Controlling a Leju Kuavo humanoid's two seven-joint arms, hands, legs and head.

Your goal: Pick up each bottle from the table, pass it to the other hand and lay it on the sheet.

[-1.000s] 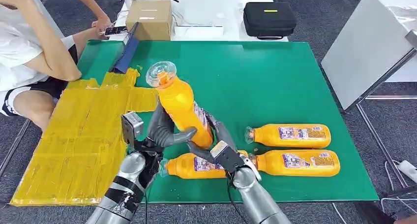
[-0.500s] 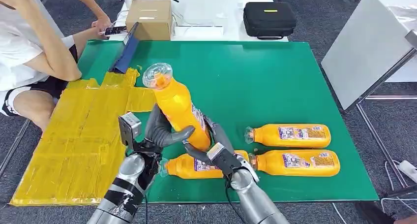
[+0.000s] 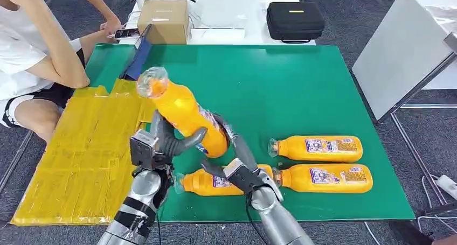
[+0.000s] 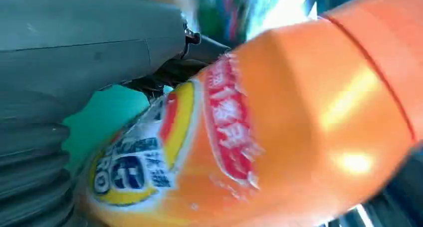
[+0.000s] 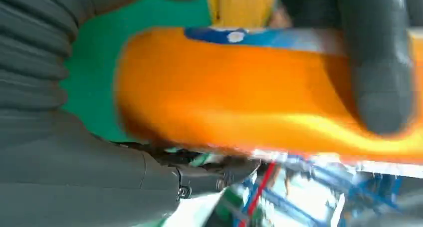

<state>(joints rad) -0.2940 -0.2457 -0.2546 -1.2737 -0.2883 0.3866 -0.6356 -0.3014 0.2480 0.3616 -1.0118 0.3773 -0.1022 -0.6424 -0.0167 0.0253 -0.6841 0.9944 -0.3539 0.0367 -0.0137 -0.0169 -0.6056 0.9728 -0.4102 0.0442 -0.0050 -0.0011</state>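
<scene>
We have the lifted bottle point(image 3: 186, 118) in the air above the near part of the green table point(image 3: 302, 89), and the relation that matters is its tilt: its long axis slants from the base, low and toward our right, up to the cap, which leans out to our left over the edge of the yellow sheet point(image 3: 81, 148). Our left hand point(image 3: 161, 142) wraps the lower body from the sheet side, thumb across the front, and we judge it to be carrying the load. Our right hand point(image 3: 237, 161) sits just under and beside the base with its fingers spread upward; they lie against the bottle, but they are letting go. The sheet lies to the left of both hands, so the left hand is the nearer one, and the laying move should run leftward and down, swinging the bottle flat along the sheet. 3 more bottles point(image 3: 318, 148) lie on their sides on the green table, near our right hand, caps pointing left.
</scene>
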